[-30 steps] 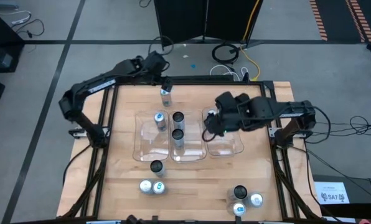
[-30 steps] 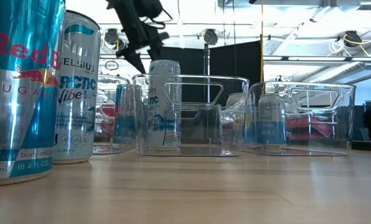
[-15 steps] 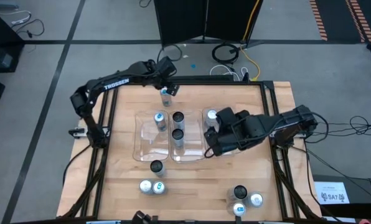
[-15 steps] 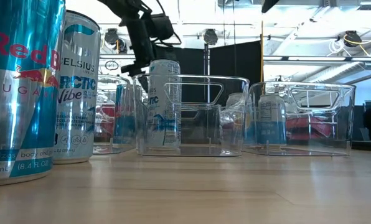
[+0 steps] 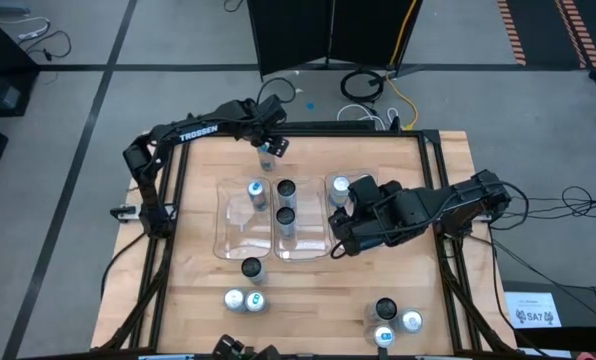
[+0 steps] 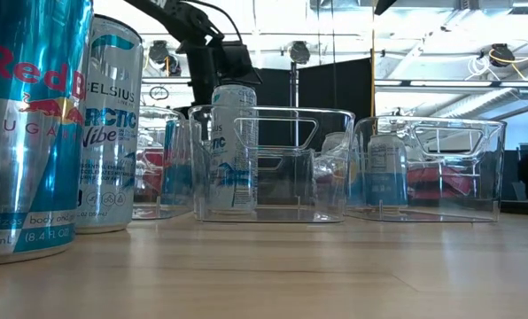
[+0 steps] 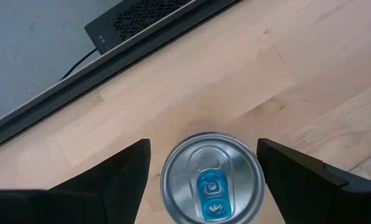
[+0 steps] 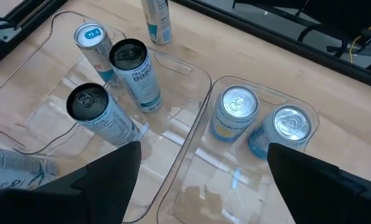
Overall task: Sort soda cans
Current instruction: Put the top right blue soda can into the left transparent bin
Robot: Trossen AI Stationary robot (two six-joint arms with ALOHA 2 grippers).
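left wrist view: only this one shows the blue-tabbed can (image 7: 211, 181) sitting right between the left end effector (image 7: 204, 180) fingers, gaps on both sides, not touching
high view: that can (image 5: 267, 152) stands alone near the worktop (image 5: 198, 200) far edge
left end effector: wide, empty
right end effector (image 8: 201, 186): wide too, holding nothing, over the right tray (image 8: 192, 155) with two silver-topped cans (image 8: 235, 112) ahead of it
can axis: upright, top facing up

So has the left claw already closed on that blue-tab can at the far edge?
No. In the left wrist view the left claw stands open, its fingers either side of the blue-tab can with gaps showing.
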